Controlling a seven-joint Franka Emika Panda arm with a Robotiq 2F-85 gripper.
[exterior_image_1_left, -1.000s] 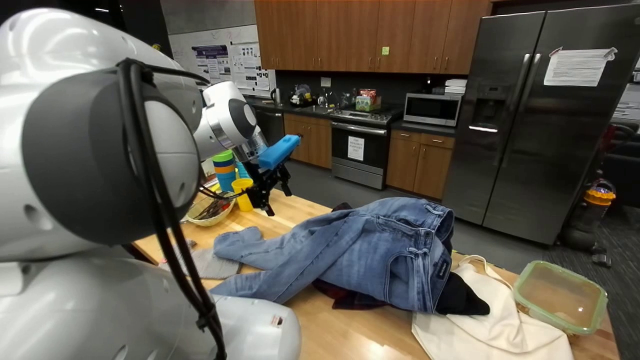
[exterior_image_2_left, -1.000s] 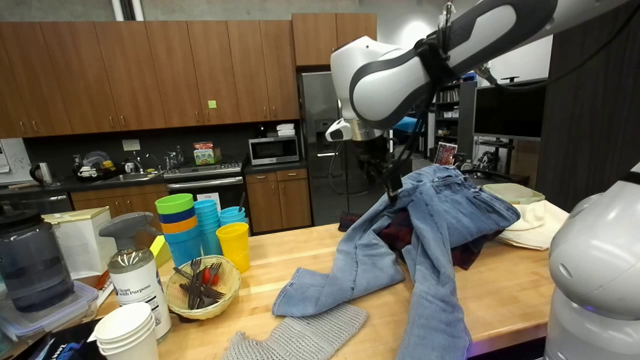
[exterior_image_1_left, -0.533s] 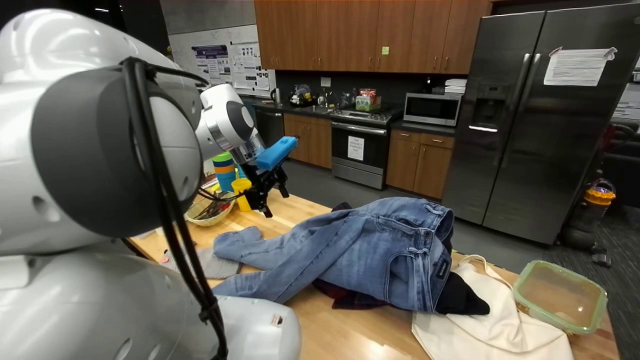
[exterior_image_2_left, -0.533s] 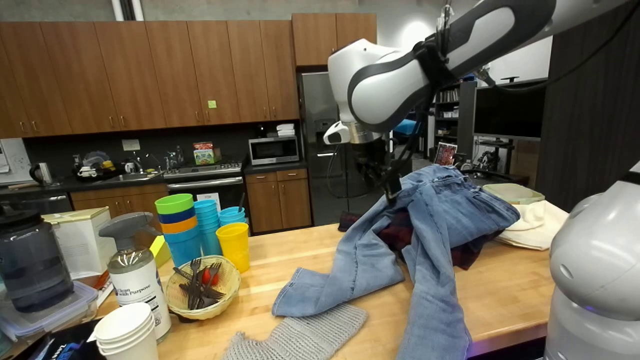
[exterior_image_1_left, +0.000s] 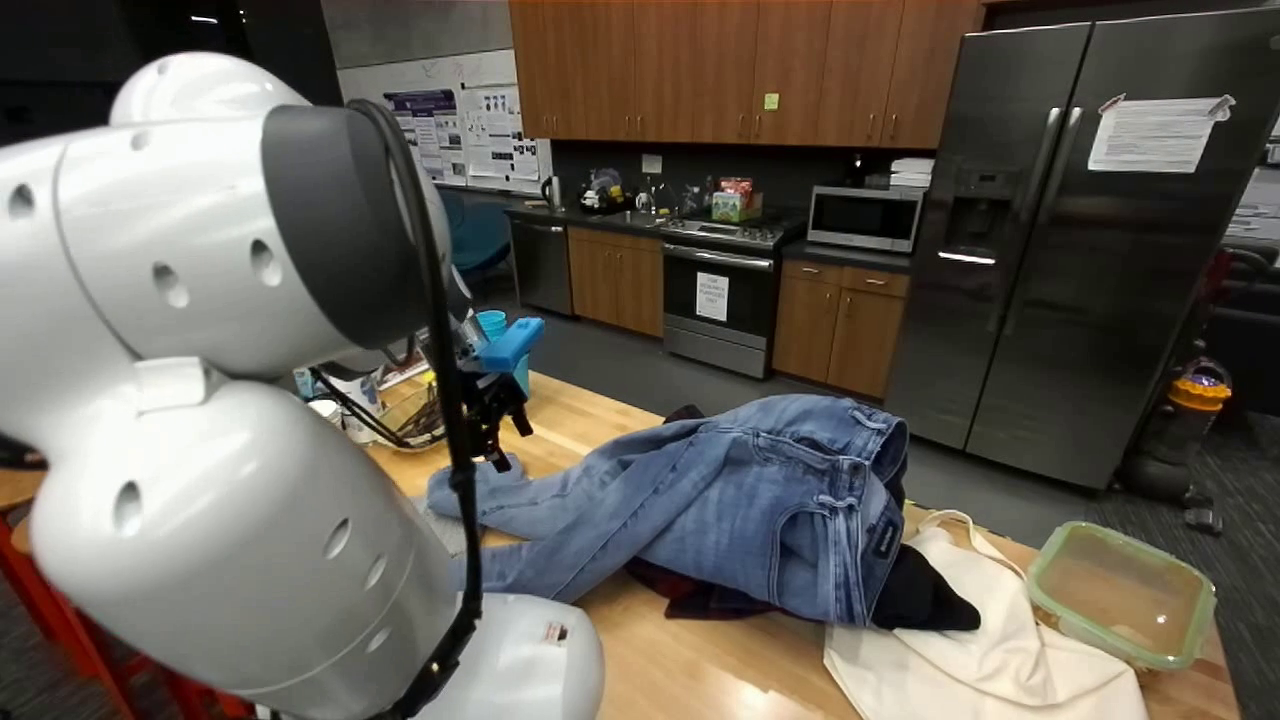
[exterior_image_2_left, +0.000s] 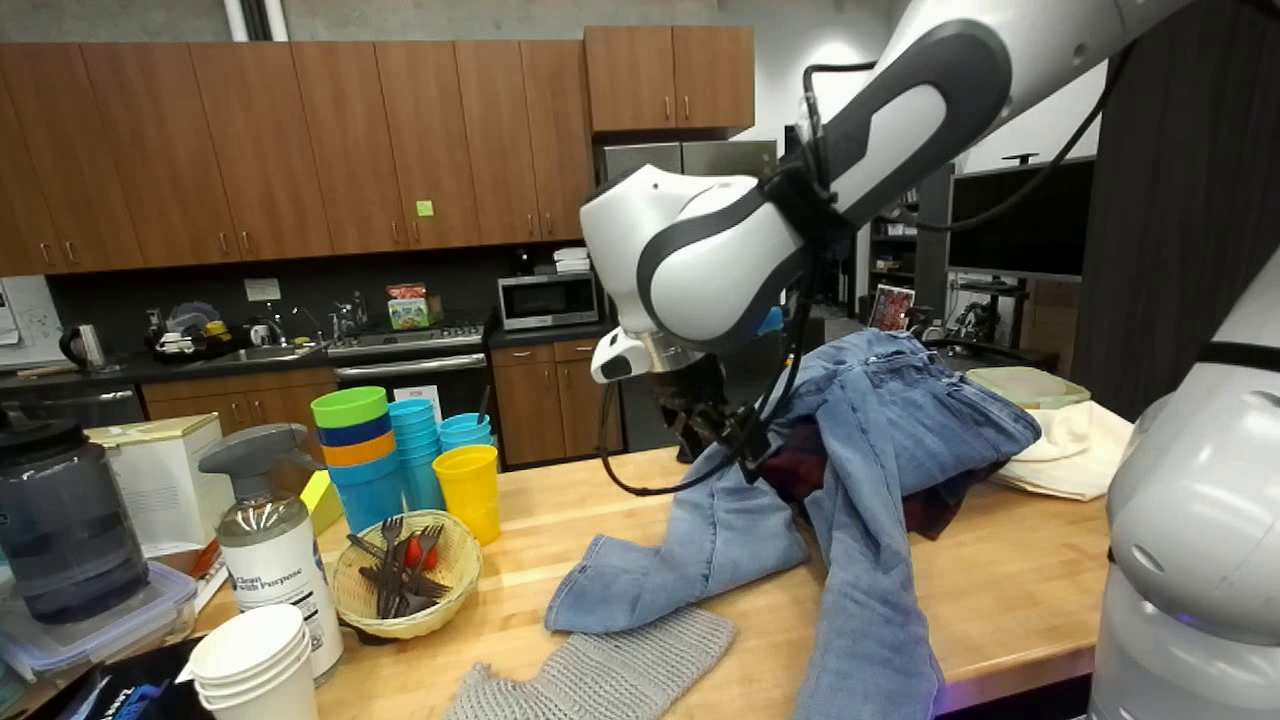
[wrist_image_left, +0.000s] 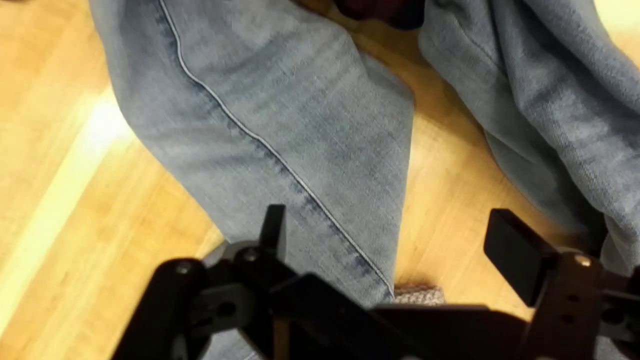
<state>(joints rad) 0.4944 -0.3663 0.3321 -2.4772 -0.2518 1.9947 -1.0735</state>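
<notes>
A pair of blue jeans (exterior_image_1_left: 690, 490) lies across the wooden table in both exterior views, its legs (exterior_image_2_left: 870, 560) spread apart. My gripper (wrist_image_left: 390, 227) stands open above the legs, with nothing held between its fingers. In the wrist view one leg (wrist_image_left: 300, 130) passes below the left finger, and bare wood shows near the right one. Beneath the jeans a dark red plaid cloth (exterior_image_2_left: 935, 508) peeks out. A grey knitted cloth (exterior_image_2_left: 610, 665) lies by a trouser cuff. In an exterior view the gripper (exterior_image_1_left: 512, 443) hangs over the lower legs, partly behind the arm's cable.
A cream cloth bag (exterior_image_1_left: 985, 650) and a green-rimmed container (exterior_image_1_left: 1120, 595) lie beyond the waistband. Near the grey cloth stand a basket (exterior_image_2_left: 455, 590) of dark forks, a yellow cup (exterior_image_2_left: 467, 490), stacked cups (exterior_image_2_left: 362, 490), a spray bottle (exterior_image_2_left: 275, 560) and white paper cups (exterior_image_2_left: 250, 655).
My gripper has come down and moved leftward in both exterior views, mostly in the last half second. It stays open. The jeans and other objects have not moved.
</notes>
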